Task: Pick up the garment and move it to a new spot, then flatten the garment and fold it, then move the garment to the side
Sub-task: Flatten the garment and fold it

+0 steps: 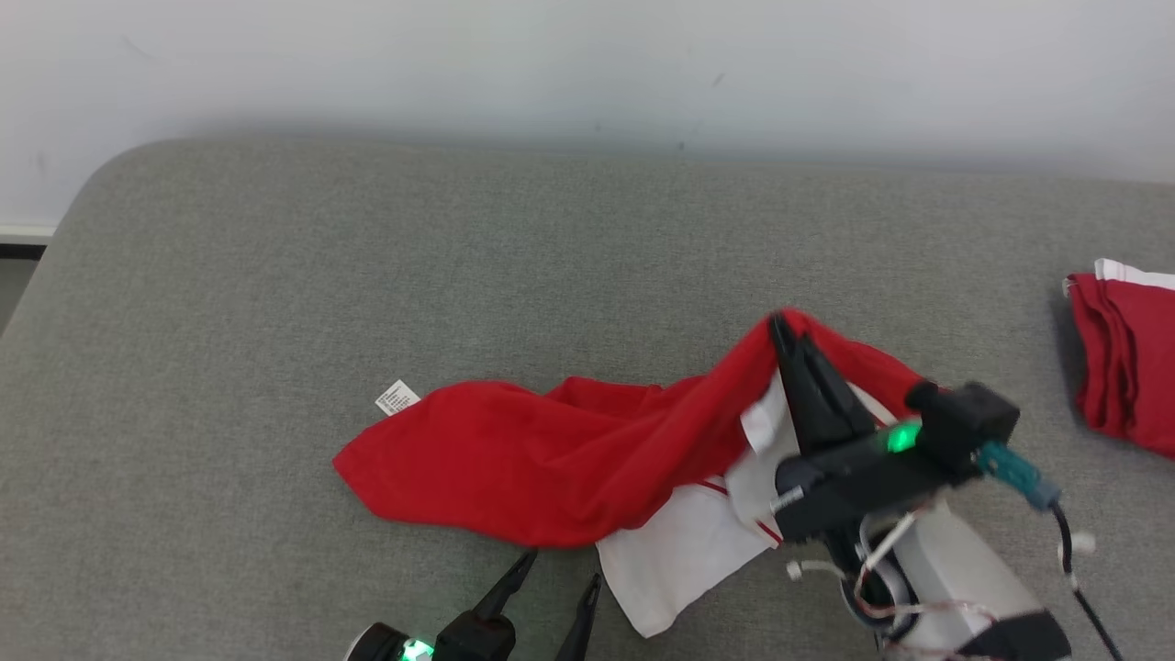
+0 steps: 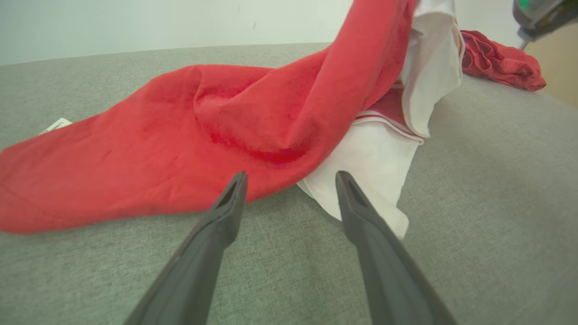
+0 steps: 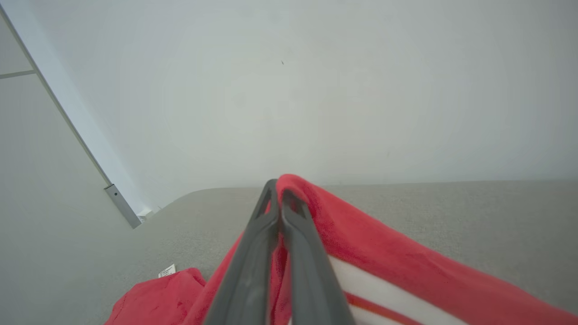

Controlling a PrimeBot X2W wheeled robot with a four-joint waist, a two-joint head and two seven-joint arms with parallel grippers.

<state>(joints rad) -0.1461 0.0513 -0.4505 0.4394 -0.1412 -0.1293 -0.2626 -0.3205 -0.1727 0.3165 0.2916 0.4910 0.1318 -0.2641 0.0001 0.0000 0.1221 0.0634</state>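
In the head view, the red-and-white garment [image 1: 551, 459] is lying across the lower middle of the grey surface [image 1: 275, 275]. The right end effector [image 1: 785, 330] is pinching its right end shut and holding it raised. The left end effector [image 1: 560, 569] is hovering wide open and empty at the bottom edge.

In the left wrist view, the spread fingers [image 2: 356, 203] are pointing at the garment's near hem.

In the right wrist view, the closed fingers [image 3: 266, 225] are gripping red cloth at centre.

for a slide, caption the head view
Right gripper shut on red-and-white cloth garment, one end raised off grey fabric surface
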